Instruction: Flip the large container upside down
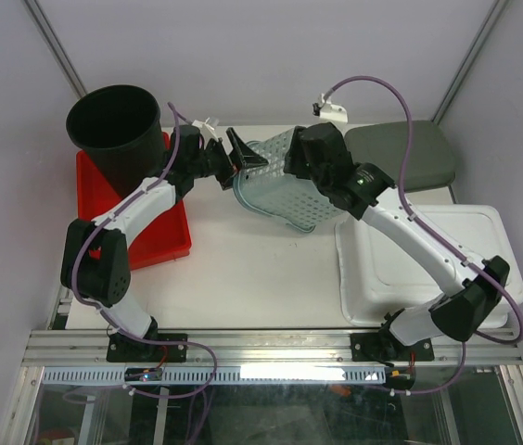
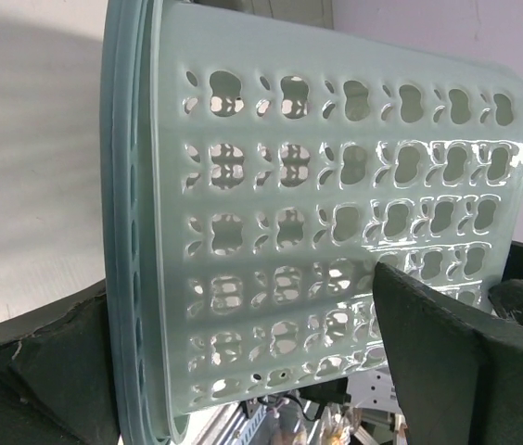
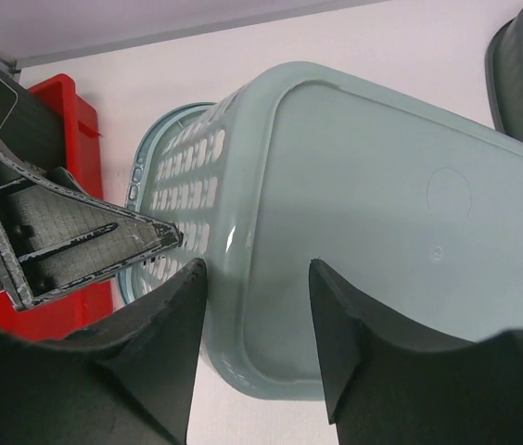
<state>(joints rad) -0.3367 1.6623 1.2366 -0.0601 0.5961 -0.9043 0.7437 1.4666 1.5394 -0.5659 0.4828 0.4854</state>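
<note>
Currently the large container (image 1: 289, 190), a pale green perforated basket, lies tipped on its side toward the back of the desk (image 1: 243, 269), between both arms. Its rim sits inside the wide-spread left claw (image 1: 243, 158), while the right claw (image 3: 257, 278) hangs partly parted at its base, clamping nothing.

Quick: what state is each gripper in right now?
Left gripper: open, jaws wide on either side of the basket rim.
Right gripper: open, jaws apart over the basket's base, holding nothing.
</note>
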